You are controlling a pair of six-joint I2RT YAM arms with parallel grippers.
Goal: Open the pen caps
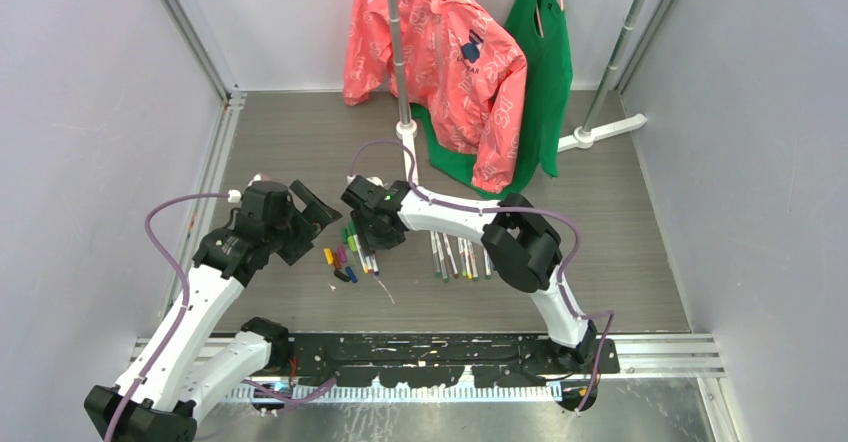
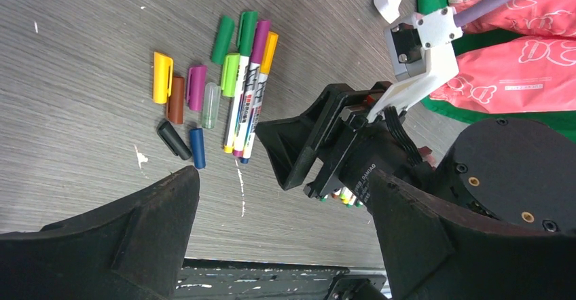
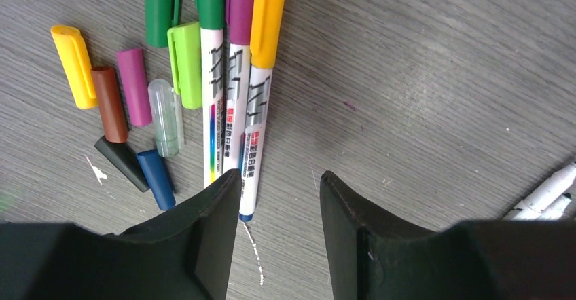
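Both empty: right fingers (image 3: 210, 232) part-open over three capped pens (image 3: 234, 110), left fingers (image 2: 156, 225) spread wide. Risk: closing now could pinch two barrels together, or nudge loose caps (image 3: 132, 89) alongside.

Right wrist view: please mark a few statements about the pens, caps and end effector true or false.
1. Three capped pens lie side by side. True.
2. The right end effector is shut on a pen. False: it is open and holds nothing.
3. The loose caps lie left of the capped pens in this view. True.
4. The clear cap sits on a pen. False: it lies loose beside the lime cap.
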